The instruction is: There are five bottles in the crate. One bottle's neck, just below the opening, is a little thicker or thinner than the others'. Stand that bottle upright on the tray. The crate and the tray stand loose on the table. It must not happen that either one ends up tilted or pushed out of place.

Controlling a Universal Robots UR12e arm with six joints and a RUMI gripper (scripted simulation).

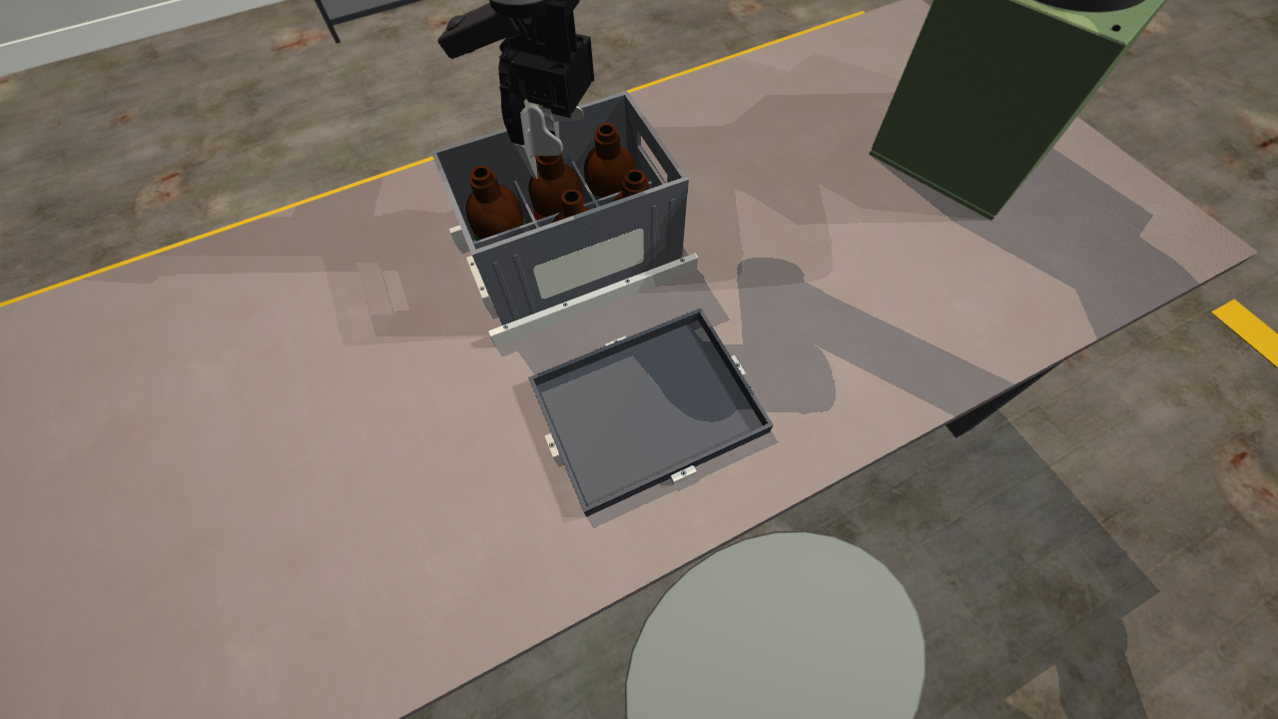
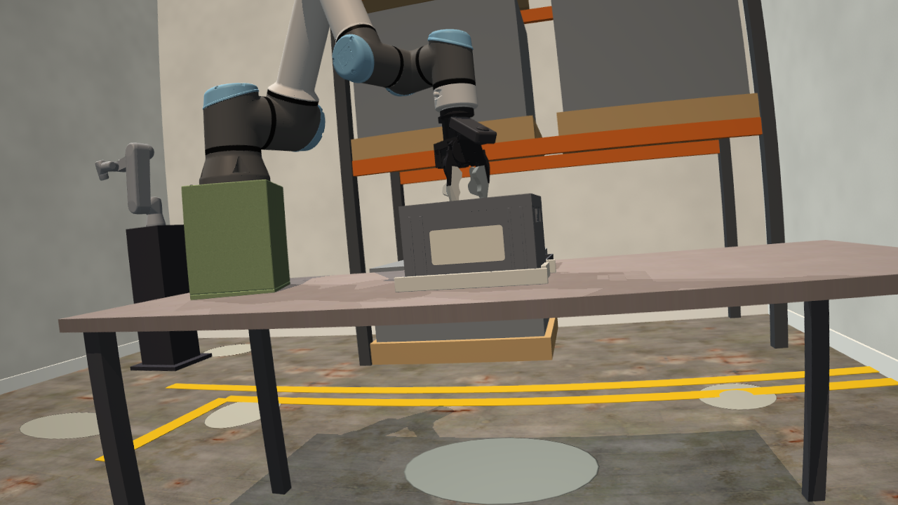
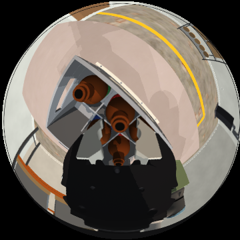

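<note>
Reaching down into the grey crate (image 1: 580, 246), my end effector (image 2: 466, 193) has its pale fingertips at the rim, on either side of the neck of the middle bottle (image 1: 546, 186) in the far row. The fingers are partly apart and released, grasping nothing. Whether a pad touches the glass I cannot tell.

The crate stands on the tabletop (image 1: 223, 446). Thin partitions divide it into cells, and a pale panel is set in its near wall. It holds five brown bottles, all upright with open mouths facing up. In the top view one stands at the left end (image 1: 489, 198) and one at the far right (image 1: 607, 159). Two more show only neck and mouth behind the near wall, one near the middle (image 1: 570, 201) and one to the right (image 1: 634, 181).

Just in front of the crate and a little apart from it lies the shallow dark grey tray (image 1: 625, 428), with a low rim and small pale tabs on its sides. Part of its floor is in shadow.

Each bottle has a round brown body, a short neck and a thickened lip around a dark opening. The odd-necked bottle is somewhere in the crate, but the necks look alike to me from every view, so I cannot tell which one it is.
</note>
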